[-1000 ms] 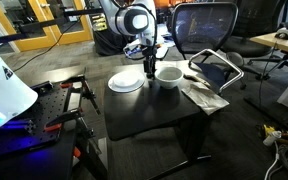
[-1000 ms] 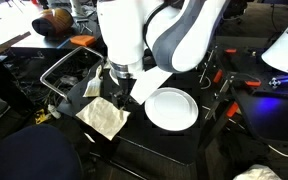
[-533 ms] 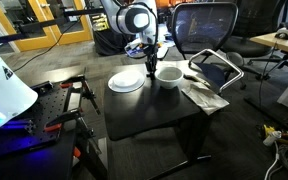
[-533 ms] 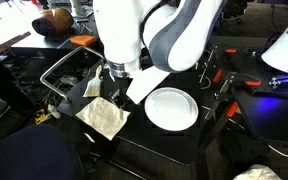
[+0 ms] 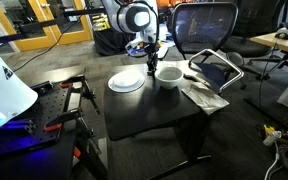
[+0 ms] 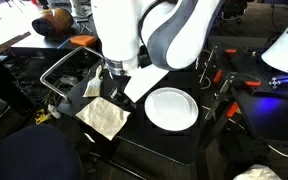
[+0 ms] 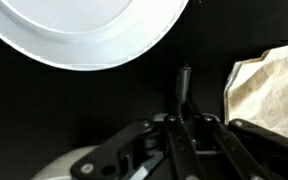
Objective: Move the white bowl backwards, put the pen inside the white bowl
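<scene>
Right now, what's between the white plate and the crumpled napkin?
In the wrist view, the pen shows between the white plate and the crumpled napkin.

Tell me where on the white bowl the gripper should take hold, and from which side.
Probably the rim of the white bowl, from above, one finger inside the wall and one outside. It stands upright, mouth open, with raised sides. The edge toward the white plate seems best: the gripper hangs there, and crumpled paper lies on the other side.
</scene>
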{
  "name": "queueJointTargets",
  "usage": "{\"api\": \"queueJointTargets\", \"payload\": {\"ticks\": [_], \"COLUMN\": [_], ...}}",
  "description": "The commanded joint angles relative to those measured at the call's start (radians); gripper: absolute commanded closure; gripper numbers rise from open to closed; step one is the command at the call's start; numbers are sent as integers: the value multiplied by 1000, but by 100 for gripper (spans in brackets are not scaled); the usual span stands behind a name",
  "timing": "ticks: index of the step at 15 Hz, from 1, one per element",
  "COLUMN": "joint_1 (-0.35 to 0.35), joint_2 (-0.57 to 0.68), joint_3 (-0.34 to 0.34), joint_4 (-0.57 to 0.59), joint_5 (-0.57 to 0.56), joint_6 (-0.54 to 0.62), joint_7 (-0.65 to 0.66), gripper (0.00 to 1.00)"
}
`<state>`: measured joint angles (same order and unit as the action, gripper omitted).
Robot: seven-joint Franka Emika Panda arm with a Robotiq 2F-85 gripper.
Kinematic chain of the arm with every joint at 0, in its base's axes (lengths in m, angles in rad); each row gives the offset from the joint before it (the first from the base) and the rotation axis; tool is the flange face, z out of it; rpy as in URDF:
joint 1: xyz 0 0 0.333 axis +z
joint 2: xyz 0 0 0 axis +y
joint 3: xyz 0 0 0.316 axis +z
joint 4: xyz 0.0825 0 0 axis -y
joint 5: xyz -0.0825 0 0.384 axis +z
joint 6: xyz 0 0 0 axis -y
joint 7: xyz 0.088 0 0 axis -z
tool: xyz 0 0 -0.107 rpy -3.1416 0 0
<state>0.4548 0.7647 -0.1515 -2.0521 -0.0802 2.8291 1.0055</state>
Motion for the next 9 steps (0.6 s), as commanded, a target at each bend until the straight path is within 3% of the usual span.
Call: {"api": "queueJointTargets", "payload": {"ticks": [1,9], "joint_1": [46,194], "joint_2": [-33,-106], "joint_3": [-37,-187], "joint_4": [-35,-78], "joint_5": [-1,-21], "joint_6": [41,101], "joint_7": [12,27], "gripper": [96,96]}}
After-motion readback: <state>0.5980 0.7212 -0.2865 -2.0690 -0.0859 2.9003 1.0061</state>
